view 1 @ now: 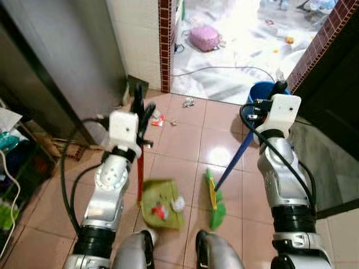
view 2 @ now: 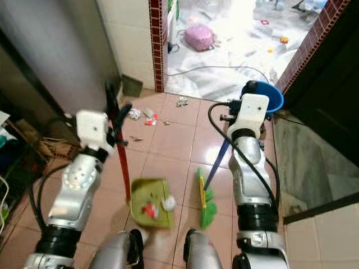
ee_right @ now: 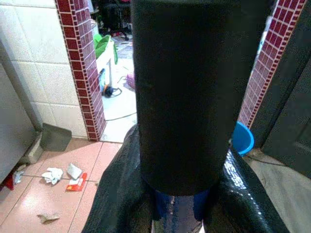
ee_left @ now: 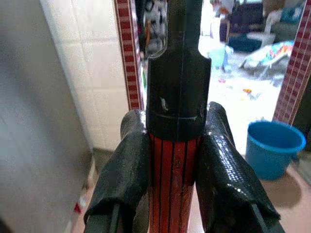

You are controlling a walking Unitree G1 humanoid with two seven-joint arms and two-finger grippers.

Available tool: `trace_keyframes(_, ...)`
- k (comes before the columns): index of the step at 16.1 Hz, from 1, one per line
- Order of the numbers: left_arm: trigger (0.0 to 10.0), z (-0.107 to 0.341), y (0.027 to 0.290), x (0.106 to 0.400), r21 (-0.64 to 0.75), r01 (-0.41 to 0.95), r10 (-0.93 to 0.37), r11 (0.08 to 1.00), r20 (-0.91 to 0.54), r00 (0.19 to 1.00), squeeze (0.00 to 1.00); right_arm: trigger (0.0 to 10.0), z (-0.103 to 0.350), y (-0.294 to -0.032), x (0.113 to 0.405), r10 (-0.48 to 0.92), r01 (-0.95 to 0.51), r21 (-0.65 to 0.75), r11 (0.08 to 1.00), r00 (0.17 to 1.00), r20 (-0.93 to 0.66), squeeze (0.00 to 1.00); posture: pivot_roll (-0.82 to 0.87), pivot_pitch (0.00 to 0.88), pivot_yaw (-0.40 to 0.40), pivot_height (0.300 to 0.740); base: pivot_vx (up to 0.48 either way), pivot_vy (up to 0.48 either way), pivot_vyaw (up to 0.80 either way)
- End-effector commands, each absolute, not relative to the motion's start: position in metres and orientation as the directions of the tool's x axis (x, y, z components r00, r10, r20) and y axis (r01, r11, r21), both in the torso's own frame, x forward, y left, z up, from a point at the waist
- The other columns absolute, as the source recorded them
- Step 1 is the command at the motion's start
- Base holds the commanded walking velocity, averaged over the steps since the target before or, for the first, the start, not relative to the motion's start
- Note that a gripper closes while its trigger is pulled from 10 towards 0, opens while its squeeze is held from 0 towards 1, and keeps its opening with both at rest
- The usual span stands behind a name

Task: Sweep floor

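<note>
Black rubber, left gripper (ee_left: 176, 160): two textured fingers clenched on the dustpan handle (ee_left: 174, 184), one on each side; the handle is red with dark lengthwise ribs under a smooth black cap.
Left gripper, head views: raised at left (view 1: 138, 115), with the handle running straight down from it to the floor.
Dustpan (view 1: 162, 203): green plastic, squarish, lying on the tiles near the robot's feet; it holds a white crumpled scrap and a small red one.
Right gripper (ee_right: 177, 194): glossy black fingers closed around the broom handle (ee_right: 179, 206), where a blue shaft shows under a fat black cylindrical end cap.
Broom handle, head views: a thin blue pole (view 1: 233, 162) slanting from the right gripper (view 1: 275, 92) down and leftward.
Broom head (view 1: 213, 199): green, narrow, with bristles on the tiles just right of the dustpan, apart from it.
Floor (view 1: 185, 143): glazed pinkish square tiles with pale grout.
Litter (view 1: 158, 119): red and white wrappers and crumpled paper on the far-left tiles; the right wrist view shows them sharper (ee_right: 73, 174).
Bucket (view 1: 263, 92): blue, round, far right beside the right gripper; the left wrist view shows its open rim (ee_left: 272, 145).
Door frame (view 1: 165, 45): a column of small dark-red tiles next to white wall tiles.
Beyond the doorway: a bright room with a pink bag (view 1: 204, 37) and a black cable (view 1: 224, 70).
</note>
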State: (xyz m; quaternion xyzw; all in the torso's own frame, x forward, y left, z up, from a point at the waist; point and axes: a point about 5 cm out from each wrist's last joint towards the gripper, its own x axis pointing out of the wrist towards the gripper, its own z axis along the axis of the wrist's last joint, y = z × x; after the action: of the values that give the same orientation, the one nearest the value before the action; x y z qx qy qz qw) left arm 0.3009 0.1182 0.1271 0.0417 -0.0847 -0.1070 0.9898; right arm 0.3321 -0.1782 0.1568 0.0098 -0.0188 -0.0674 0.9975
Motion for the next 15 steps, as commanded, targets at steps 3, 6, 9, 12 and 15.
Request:
trace_keyframes(3,10.0,0.125,0.113,0.312,0.131,0.192,-0.213,0.973,0.174,0.961,0.00,10.0,0.165,-0.181,0.336,-0.138,0.136,0.082,0.987,0.990,0.024,0.00,-0.09,0.162,-0.001,0.740,0.000,0.000,0.00)
trace_keyframes(6,10.0,0.112,0.107,0.324,0.153,0.175,-0.197,0.973,0.138,0.971,0.00,10.0,0.157,-0.185,0.336,-0.166,0.170,0.075,0.983,0.984,-0.065,0.00,-0.11,0.160,0.003,0.740,0.000,0.000,0.00)
trace_keyframes(9,10.0,0.109,0.108,0.331,0.169,0.109,-0.134,0.980,0.146,0.980,0.00,10.0,0.152,-0.184,0.336,-0.165,0.184,0.114,0.976,0.974,-0.158,0.00,-0.12,0.160,0.003,0.740,0.000,0.000,0.00)
trace_keyframes(12,10.0,0.107,0.105,0.334,0.180,0.107,-0.137,0.978,0.161,0.977,0.00,10.0,0.161,-0.180,0.340,-0.151,0.193,0.235,0.953,0.971,-0.185,0.00,-0.12,0.158,0.001,0.740,0.000,0.000,0.00)
trace_keyframes(15,10.0,0.105,0.103,0.335,0.180,0.104,-0.135,0.978,0.170,0.976,0.00,10.0,0.172,-0.174,0.344,-0.128,0.185,0.418,0.889,0.979,-0.160,0.00,-0.12,0.159,-0.002,0.740,0.000,0.000,0.00)
